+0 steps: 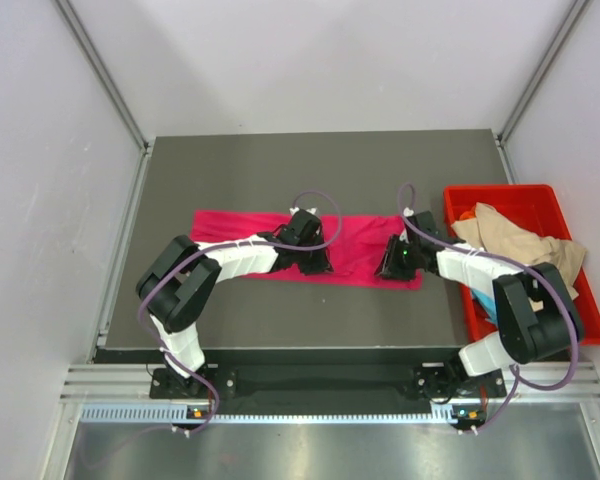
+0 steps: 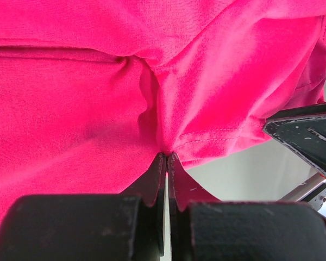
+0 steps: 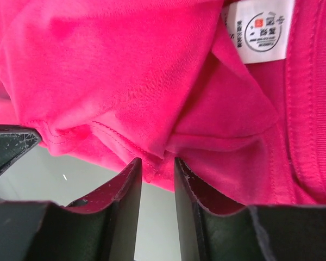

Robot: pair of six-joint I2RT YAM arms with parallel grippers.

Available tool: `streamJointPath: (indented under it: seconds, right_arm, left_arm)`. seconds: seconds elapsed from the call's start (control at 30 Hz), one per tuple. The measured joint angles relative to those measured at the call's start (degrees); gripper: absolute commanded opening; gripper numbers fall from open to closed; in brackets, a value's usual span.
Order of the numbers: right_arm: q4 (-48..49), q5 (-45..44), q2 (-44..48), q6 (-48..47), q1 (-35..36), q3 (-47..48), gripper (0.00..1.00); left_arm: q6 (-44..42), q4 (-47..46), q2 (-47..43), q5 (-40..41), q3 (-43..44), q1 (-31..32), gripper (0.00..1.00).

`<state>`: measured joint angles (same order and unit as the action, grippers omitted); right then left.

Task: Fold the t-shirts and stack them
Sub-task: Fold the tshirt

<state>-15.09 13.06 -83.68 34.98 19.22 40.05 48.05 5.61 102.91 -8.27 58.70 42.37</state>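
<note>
Top external view is showing the magenta-pink t-shirt [image 1: 240,228] lying as a long, narrow band across the middle of the dark desk [image 1: 280,160], running from the left of centre toward the right. Both arms are reaching in from the bottom of the frame and meeting the band's lower edge. The left claw [image 1: 315,262] is sitting at the centre of the frame, and the right claw [image 1: 390,265] is sitting just to its right, near the shirt's right end.

At the right edge of the frame, a red bin [image 1: 500,190] is resting on the desk, a short gap from the pink shirt. A tan-beige t-shirt [image 1: 520,245] is lying crumpled inside it, and a scrap of orange cloth [image 1: 465,213] is peeking out at the bin's upper left corner.

Left wrist view is showing the left claw [image 2: 167,156] clenched, its two black fingers pressing together and pinching the stitched hem of the magenta-pink t-shirt [image 2: 70,136]. Wrinkles are fanning upward from the pinch.

Right wrist view is showing the right claw [image 3: 156,163] with its fingers standing narrowly apart. A bunched fold of the magenta-pink t-shirt [image 3: 114,70] is hanging down into the gap between the tips. Whether the fingers are actually squeezing that fold I cannot tell. A white label [image 3: 261,30] is showing at the upper right of this frame, by the ribbed collar.
</note>
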Motion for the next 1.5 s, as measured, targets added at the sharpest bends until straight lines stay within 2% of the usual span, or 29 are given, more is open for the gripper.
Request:
streamJointPath:
  seconds: [0.07,0.17,0.2,0.27,0.5,0.83,0.9,1.07,1.5]
  right_arm:
    - [0.3,0.0,-0.2,0.3,0.2,-0.3,0.28]
    - [0.6,0.0,-0.2,1.1,0.2,-0.3,0.20]
    - [0.7,0.1,-0.2,1.2,0.2,-0.3,0.10]
    - [0.9,0.1,-0.2,1.5,0.2,-0.3,0.00]
    - [0.1,-0.1,2.3,2.8,0.2,-0.3,0.00]
    - [-6.6,-5.4,18.0,6.8,0.3,-0.4,0.00]
    - [-6.4,-6.3,19.0,7.3,0.3,-1.1,0.09]
    - [-4.5,-7.2,15.9,7.3,0.3,-3.2,0.26]
    - [5.4,-5.8,7.4,10.4,2.5,-6.3,0.31]
  left_arm:
    - [0.0,0.0,0.0,0.0,0.0,0.0,0.00]
    - [0.0,-0.2,0.1,-0.2,0.0,0.0,0.00]
    - [0.0,-0.4,0.2,-0.3,0.0,0.0,0.00]
    - [0.0,-0.7,0.5,-0.6,0.0,0.0,0.00]
    - [0.0,-0.6,1.3,-1.3,0.5,0.0,0.00]
    - [-1.3,2.6,1.4,-0.9,4.1,0.0,0.00]
    - [-1.7,3.1,1.5,-0.9,4.4,0.0,0.00]
    - [-2.4,4.8,2.1,-1.1,5.6,0.0,0.00]
    - [-3.2,5.4,3.0,-1.3,5.6,0.0,0.00]
